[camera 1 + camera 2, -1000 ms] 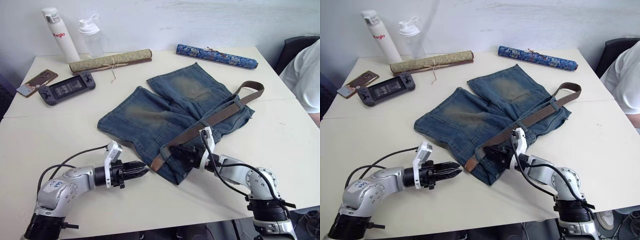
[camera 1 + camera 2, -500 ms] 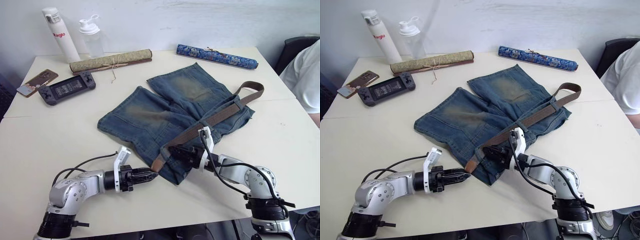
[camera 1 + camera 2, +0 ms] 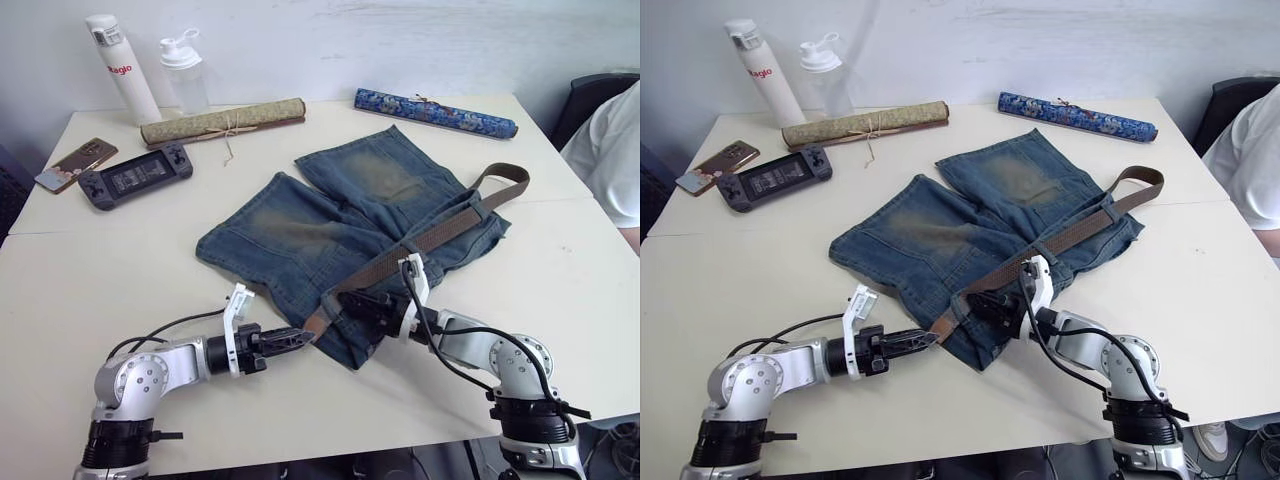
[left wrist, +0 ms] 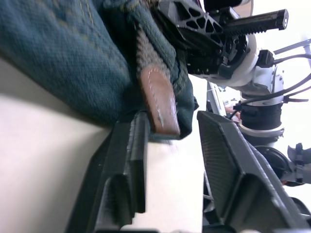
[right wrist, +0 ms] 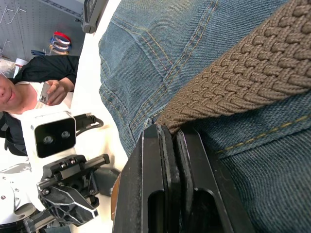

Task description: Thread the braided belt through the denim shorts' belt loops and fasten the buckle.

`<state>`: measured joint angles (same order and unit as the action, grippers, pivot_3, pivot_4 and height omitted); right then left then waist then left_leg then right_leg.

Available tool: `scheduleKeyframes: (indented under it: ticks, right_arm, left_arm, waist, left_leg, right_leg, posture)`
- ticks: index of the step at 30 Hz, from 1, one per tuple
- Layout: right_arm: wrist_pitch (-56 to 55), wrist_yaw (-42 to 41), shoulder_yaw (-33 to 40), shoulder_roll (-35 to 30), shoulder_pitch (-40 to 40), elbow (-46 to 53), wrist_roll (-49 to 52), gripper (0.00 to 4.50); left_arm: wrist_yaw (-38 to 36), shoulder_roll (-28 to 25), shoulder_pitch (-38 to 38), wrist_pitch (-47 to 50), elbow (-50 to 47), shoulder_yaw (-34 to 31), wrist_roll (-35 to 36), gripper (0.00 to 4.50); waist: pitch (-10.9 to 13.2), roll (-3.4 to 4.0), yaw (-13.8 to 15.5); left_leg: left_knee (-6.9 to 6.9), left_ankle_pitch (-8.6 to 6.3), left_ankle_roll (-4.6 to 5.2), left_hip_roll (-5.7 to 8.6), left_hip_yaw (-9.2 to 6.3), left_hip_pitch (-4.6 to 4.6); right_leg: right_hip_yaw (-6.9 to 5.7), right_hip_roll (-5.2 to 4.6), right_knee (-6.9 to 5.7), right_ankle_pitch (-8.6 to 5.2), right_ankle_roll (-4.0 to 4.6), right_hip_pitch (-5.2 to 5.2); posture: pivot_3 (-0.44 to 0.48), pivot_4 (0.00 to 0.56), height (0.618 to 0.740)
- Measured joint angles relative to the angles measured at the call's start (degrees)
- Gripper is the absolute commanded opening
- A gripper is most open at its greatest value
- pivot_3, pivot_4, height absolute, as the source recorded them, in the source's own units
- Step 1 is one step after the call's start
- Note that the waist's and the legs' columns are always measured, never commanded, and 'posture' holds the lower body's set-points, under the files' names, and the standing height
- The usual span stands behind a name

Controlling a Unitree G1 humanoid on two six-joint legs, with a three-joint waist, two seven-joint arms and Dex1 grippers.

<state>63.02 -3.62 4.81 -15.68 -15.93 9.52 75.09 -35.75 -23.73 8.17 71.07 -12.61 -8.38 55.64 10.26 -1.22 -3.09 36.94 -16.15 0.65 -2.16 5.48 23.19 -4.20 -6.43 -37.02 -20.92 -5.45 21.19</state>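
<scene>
The denim shorts [image 3: 330,225] lie flat mid-table, waistband toward me. The braided belt [image 3: 432,238] runs along the waistband from a fold at the far right [image 3: 505,172] to its brown leather tip [image 4: 158,97] at the near corner. A denim belt loop [image 3: 1039,245] crosses the strap. I cannot make out the buckle. My left gripper [image 3: 300,334] is open, its fingers [image 4: 133,155] either side of the leather tip without closing on it. My right gripper [image 3: 350,299] lies on the waistband, shut on the braided strap [image 5: 233,82] a little behind the tip.
Along the back stand a white bottle [image 3: 120,65], a clear shaker bottle [image 3: 183,70], an olive scroll [image 3: 222,120] and a blue scroll [image 3: 435,113]. A phone [image 3: 74,163] and game console [image 3: 135,177] lie at the left. A person [image 3: 610,150] sits at the right.
My left gripper has slid along the table toward the shorts' near corner, so its fingers now straddle the belt's leather tip. The right gripper has stayed in place on the strap.
</scene>
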Motion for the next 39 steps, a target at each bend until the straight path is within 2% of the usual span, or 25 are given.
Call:
scheduleKeyframes:
  ticks: [1,2,12,16,21,22,23,27,30,38,39]
  right_arm:
    - [0.0,0.0,0.0,0.1,0.0,0.0,-0.1,0.0]
    - [0.0,0.0,0.1,0.2,0.0,0.0,-0.3,0.0]
    - [0.6,-0.5,0.3,0.7,-0.1,0.5,-1.8,0.0]
    - [-0.2,3.0,2.8,2.6,0.7,1.0,-1.2,1.49]
    - [0.9,6.3,4.7,0.9,1.7,4.1,4.3,3.92]
    - [1.0,6.6,4.8,0.2,1.8,4.5,5.0,4.29]
    - [1.2,7.0,5.3,-1.3,2.0,5.7,6.1,4.43]
    - [1.0,2.4,7.0,-14.5,4.6,12.3,1.9,4.43]
    - [-1.9,-4.7,5.9,-20.9,7.6,18.2,-4.8,4.43]
    - [-16.9,-15.6,-4.0,-26.8,11.1,22.4,-30.0,4.43]
    - [-18.4,-15.9,-5.9,-26.5,11.3,22.3,-33.1,4.19]
  left_arm:
    - [-0.1,0.0,0.0,0.1,-0.4,0.0,0.5,0.15]
    - [-0.2,-0.2,0.0,0.1,-0.9,0.0,0.8,0.01]
    - [-0.1,-0.9,-0.1,-0.6,-1.0,0.7,0.7,0.01]
    - [-0.3,-1.1,-0.2,-1.4,-1.1,1.2,0.7,0.0]
    - [-0.6,-1.4,-1.0,-2.5,-1.8,1.6,0.6,0.0]
    - [-0.6,-1.4,-1.2,-2.6,-1.9,1.6,0.6,0.0]
    - [-0.6,-1.6,-1.5,-2.9,-2.2,1.6,0.6,0.0]
    - [-1.3,-2.4,-2.6,-4.0,-2.5,1.6,0.6,0.0]
    - [-1.7,-2.9,-3.0,-4.7,-2.6,1.7,0.6,0.0]
    - [-4.6,-5.5,-4.8,-6.9,-2.5,1.7,0.4,0.0]
    - [-5.3,-6.4,-5.0,-7.4,-2.5,2.0,0.1,0.0]
  waist:
    - [0.0,0.0,0.0]
    - [0.0,0.01,0.0]
    - [0.0,0.01,0.0]
    - [0.0,0.08,0.1]
    - [0.2,0.27,0.4]
    - [0.2,0.26,0.5]
    - [0.2,0.27,0.7]
    - [0.2,0.41,1.6]
    - [0.2,0.41,1.5]
    - [0.3,0.39,1.6]
    - [0.3,0.39,1.5]
  left_leg:
    - [0.0,0.0,-0.01,0.0,0.0,0.0]
    - [-0.01,0.01,-0.01,0.0,0.0,-0.02]
    - [-0.04,0.11,-0.21,0.0,0.0,-0.03]
    - [-0.07,0.12,-0.24,0.0,0.0,0.03]
    - [-0.1,0.16,-0.29,0.04,0.06,0.11]
    - [-0.09,0.15,-0.28,0.04,0.06,0.11]
    - [-0.08,0.15,-0.26,0.05,0.07,0.11]
    - [-0.06,0.11,-0.19,0.16,0.12,0.15]
    - [-0.14,0.11,-0.19,0.15,0.13,0.11]
    - [-0.21,0.21,-0.35,0.16,0.16,0.09]
    - [-0.21,0.23,-0.38,0.16,0.16,0.09]
  right_leg:
    - [0.0,0.0,0.0,0.0,0.0,0.0]
    - [0.0,0.0,0.0,0.0,0.0,-0.02]
    - [0.01,0.0,0.02,-0.01,0.01,-0.01]
    - [0.01,-0.01,0.01,-0.01,0.02,0.07]
    - [0.07,-0.03,0.05,-0.01,0.02,0.16]
    - [0.07,-0.03,0.05,-0.01,0.02,0.16]
    - [0.08,-0.04,0.06,-0.01,0.02,0.16]
    - [0.1,-0.1,0.13,-0.01,0.01,0.17]
    - [0.09,-0.08,0.12,-0.01,0.01,0.18]
    - [0.07,-0.07,0.13,-0.01,0.0,0.2]
    - [0.07,-0.07,0.12,-0.01,0.01,0.21]
  posture:
    - [0.0,0.15,0.717]
    - [0.0,0.15,0.717]
    - [0.0,0.15,0.717]
    - [0.0,0.15,0.717]
    - [0.0,0.15,0.717]
    - [0.0,0.15,0.717]
    - [0.0,0.15,0.717]
    - [0.0,0.15,0.717]
    - [0.0,0.15,0.717]
    - [0.0,0.15,0.717]
    - [0.0,0.15,0.717]
